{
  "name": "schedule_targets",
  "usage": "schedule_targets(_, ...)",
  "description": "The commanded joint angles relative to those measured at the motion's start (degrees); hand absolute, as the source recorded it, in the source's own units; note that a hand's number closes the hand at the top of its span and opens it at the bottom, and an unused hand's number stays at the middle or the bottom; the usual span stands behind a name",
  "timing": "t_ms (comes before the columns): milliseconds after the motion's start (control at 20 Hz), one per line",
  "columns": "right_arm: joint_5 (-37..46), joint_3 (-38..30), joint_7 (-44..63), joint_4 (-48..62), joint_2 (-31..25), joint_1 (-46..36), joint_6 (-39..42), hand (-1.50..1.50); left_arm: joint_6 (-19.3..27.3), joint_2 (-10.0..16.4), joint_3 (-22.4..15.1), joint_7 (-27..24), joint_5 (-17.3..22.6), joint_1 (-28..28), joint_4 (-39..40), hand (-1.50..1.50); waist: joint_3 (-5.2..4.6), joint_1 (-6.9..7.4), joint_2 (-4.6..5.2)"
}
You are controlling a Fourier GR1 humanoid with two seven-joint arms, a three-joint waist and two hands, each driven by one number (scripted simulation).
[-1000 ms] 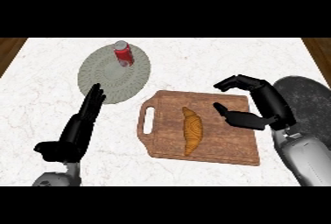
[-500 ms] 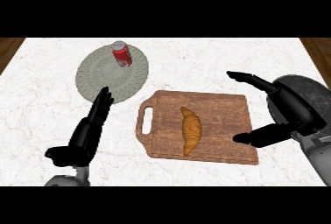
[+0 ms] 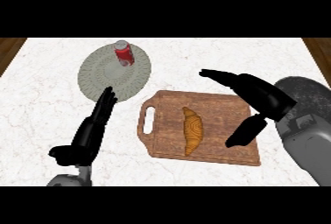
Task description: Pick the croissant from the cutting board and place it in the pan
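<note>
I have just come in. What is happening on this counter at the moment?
The robot is going for the croissant, which lies untouched on the cutting board. Its right hand hovers open over the board's right side, thumb and fingers spread, not touching the pastry. The pan sits at the right edge, partly hidden by that arm. The left hand rests open left of the board, near a plate with a red can.
</note>
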Motion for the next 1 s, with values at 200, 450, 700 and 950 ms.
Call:
schedule_targets(200, 11.45, 14.24, 8.17, 6.09, 6.40, -5.68, 7.44, -1.50, -1.11, -0.03, -0.59, -2.04, -0.01, 3.12, -0.58, 0.00, 0.02, 0.41, 0.07)
schedule_targets(450, 17.58, 15.97, 8.64, 12.44, 9.18, -8.10, 10.58, -1.50, -0.48, -0.29, 0.83, 1.63, -0.14, -0.96, -0.56, 0.00, 0.07, -0.17, 0.05)
schedule_targets(700, 21.65, 13.07, 11.34, 11.16, 13.26, -4.04, 13.45, -1.50, 0.53, -1.82, 0.17, 1.15, -1.84, 1.41, -1.66, 0.00, 0.08, -0.69, -0.06)
schedule_targets(950, 26.89, 11.18, 7.75, 15.21, 16.94, -1.85, 13.86, -1.50, -2.32, -1.53, 2.82, -1.84, -0.88, -1.06, 4.41, 0.00, 0.07, -0.70, 0.04)
